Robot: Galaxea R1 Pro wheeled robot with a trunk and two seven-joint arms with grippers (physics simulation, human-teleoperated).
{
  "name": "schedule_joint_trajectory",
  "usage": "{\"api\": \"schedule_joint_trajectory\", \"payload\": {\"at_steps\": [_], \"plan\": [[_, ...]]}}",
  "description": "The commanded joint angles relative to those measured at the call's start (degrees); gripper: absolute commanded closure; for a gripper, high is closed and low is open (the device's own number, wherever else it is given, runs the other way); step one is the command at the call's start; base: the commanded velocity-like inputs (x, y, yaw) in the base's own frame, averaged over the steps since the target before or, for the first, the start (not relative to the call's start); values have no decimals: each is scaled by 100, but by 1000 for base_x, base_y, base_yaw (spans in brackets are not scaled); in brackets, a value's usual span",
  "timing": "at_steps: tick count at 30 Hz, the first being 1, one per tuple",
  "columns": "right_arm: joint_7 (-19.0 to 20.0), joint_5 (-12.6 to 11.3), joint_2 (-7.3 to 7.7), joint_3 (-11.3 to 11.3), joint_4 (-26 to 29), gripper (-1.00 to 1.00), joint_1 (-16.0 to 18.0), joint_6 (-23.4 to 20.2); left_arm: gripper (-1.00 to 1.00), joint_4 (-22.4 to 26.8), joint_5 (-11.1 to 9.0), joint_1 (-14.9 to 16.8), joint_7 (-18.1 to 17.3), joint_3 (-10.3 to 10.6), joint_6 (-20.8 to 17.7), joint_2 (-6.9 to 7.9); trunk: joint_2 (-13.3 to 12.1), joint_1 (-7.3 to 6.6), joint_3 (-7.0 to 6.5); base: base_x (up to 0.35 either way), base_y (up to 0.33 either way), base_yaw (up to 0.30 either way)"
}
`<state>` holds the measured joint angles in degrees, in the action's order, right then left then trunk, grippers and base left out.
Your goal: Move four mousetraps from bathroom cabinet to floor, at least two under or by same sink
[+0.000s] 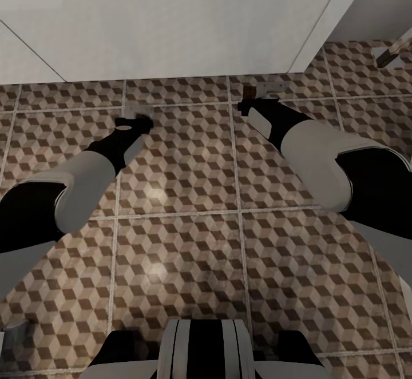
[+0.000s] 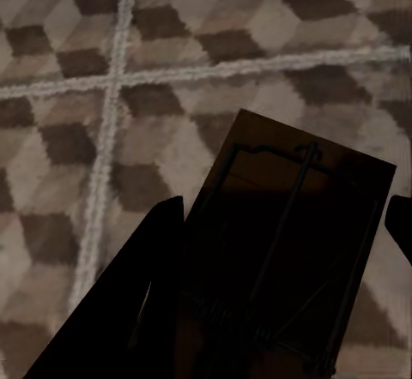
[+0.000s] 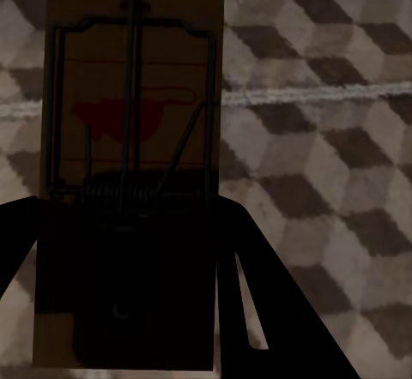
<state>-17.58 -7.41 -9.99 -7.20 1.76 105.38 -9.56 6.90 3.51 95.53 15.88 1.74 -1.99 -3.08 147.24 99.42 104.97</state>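
1. Two arms reach forward over the bathroom floor (image 1: 183, 242), whose cube-patterned tiles and pale grout lines spread across most of the head view.
2. White wall panels (image 1: 171, 19) rise beyond the tiles at the far edge, with a grey opening at the far right.
3. At the head view's left, the left arm (image 1: 74, 190) stretches out in grey and black, ending low over the tiles.
4. Opposite it, the right arm (image 1: 332, 156) extends toward the wall.
5. Between the dark fingers of the left gripper (image 2: 283, 225) lies a mousetrap (image 2: 292, 233), a dark brown board with wire parts. The fingers are open around it, above the tiles.
6. Clenched on a second mousetrap (image 3: 133, 156), the right gripper (image 3: 129, 250) has it by its near end; the board sticks out ahead over the tiles, with a red mark under the wire bar.
7. Small pale objects (image 1: 272, 86) lie on the tiles near the wall, too blurred to identify.
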Motion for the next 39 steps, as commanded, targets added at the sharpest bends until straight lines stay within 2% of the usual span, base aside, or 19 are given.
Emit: {"api": "schedule_joint_trajectory", "payload": {"at_steps": [1,5,39], "plan": [[-26,-76,-1,-52,12,100,0,-29,100,5,40,-27,24,19,-22,1,1,-1,3,0,0,0],[-26,-76,-1,-51,15,100,0,-29,100,10,31,-107,24,19,3,5,1,-1,3,0,0,0],[-26,-76,-1,-52,17,100,0,-34,100,61,5,-157,29,19,123,-2,1,-1,3,0,0,0]]}}
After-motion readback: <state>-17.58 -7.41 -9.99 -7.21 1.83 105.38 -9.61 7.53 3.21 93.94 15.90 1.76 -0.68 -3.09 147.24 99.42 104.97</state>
